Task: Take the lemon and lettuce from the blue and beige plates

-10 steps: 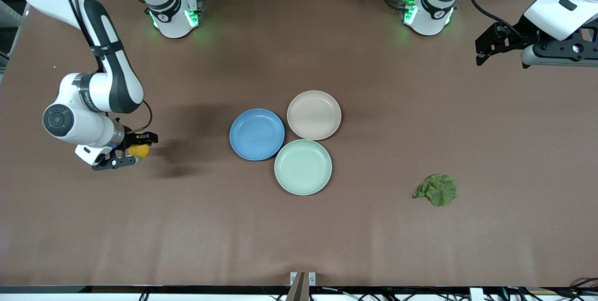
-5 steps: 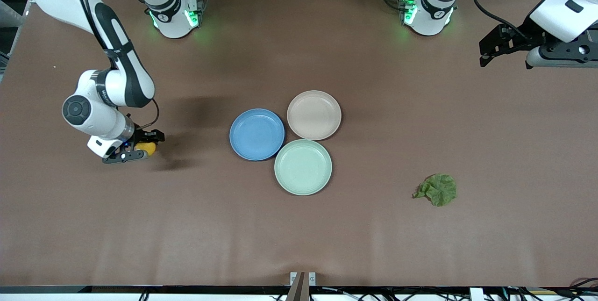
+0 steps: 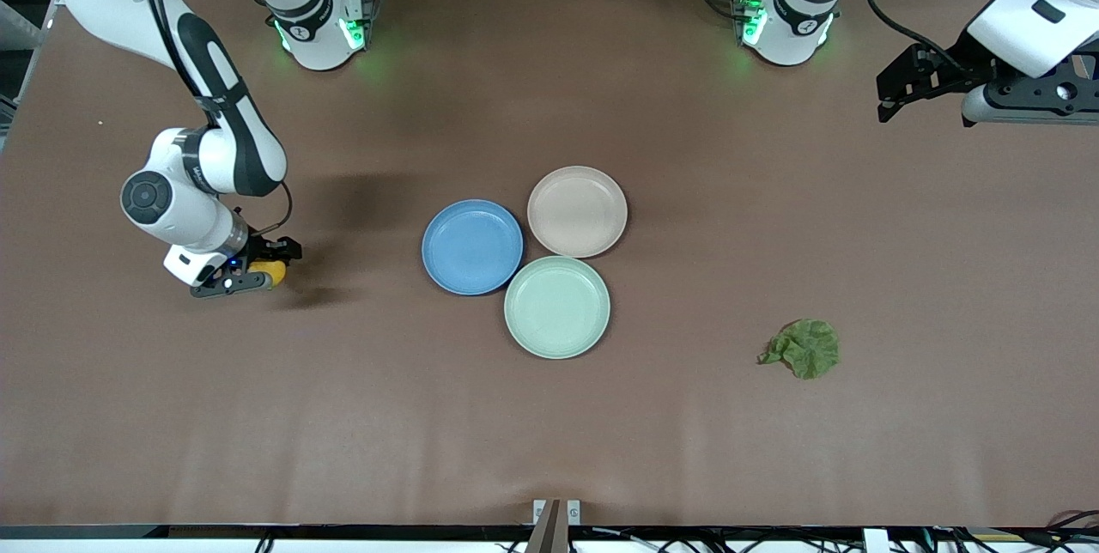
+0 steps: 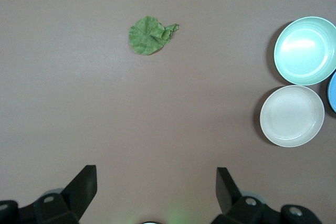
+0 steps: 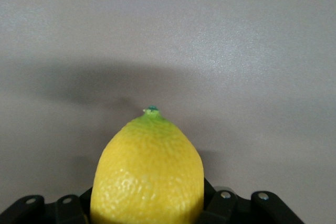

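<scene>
Lemon (image 3: pixel 272 272), yellow with a green tip, sits clamped between the fingers of the right gripper (image 3: pixel 258 269), low over bare table toward the right arm's end, at about nine o'clock from the blue plate (image 3: pixel 472 246). Lettuce (image 3: pixel 804 348) lies on the table toward the left arm's end, at roughly four o'clock from the mint-green plate (image 3: pixel 557 306). The beige plate (image 3: pixel 577 211) adjoins both. Left gripper (image 4: pixel 156 188) waits high over the table, fingers spread apart.
</scene>
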You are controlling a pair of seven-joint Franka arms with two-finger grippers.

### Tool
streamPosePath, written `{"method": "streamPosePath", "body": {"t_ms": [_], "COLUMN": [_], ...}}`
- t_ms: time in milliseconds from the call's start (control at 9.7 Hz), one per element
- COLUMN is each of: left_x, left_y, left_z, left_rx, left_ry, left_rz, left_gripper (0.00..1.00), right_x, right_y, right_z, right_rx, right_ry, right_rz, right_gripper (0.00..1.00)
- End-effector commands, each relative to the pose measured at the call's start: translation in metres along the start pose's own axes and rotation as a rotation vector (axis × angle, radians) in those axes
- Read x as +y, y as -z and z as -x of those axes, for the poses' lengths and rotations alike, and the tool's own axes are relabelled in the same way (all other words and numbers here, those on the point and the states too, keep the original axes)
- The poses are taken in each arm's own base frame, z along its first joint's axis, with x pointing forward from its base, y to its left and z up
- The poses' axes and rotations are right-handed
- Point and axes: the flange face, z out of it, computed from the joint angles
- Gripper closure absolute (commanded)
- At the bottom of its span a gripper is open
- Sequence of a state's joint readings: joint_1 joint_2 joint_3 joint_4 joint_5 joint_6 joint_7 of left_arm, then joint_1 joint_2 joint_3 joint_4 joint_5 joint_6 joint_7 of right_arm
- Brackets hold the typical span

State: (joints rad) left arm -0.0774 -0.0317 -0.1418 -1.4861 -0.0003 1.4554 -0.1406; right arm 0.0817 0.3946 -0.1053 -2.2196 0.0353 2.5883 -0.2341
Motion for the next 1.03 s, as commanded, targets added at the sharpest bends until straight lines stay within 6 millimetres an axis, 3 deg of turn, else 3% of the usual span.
{"method": "streamPosePath", "body": {"t_ms": [0, 516, 619, 825, 928], "left_x": [0.002, 0.002, 0.002, 0.000, 0.000], "left_y": [0.004, 0.000, 0.000, 0.000, 0.000], "left_z": [-0.001, -0.003, -0.004, -0.004, -0.005], "left_rx": [-0.007, -0.014, -0.012, -0.010, -0.012], "left_ry": [0.008, 0.008, 0.008, 0.010, 0.010], "left_rz": [0.023, 0.023, 0.023, 0.021, 0.021], "left_gripper": [0.00, 0.00, 0.00, 0.00, 0.00], "right_x": [0.002, 0.002, 0.001, 0.001, 0.002], "right_y": [-0.008, -0.022, -0.024, -0.029, -0.029], "right_z": [0.003, 0.002, 0.002, 0.002, 0.002], "right_rx": [0.008, 0.028, 0.026, 0.019, 0.019], "right_ry": [0.014, 0.015, 0.014, 0.007, 0.004], "right_rz": [0.003, 0.011, 0.009, 0.005, 0.005], "right_gripper": [0.72, 0.70, 0.62, 0.27, 0.16]}}
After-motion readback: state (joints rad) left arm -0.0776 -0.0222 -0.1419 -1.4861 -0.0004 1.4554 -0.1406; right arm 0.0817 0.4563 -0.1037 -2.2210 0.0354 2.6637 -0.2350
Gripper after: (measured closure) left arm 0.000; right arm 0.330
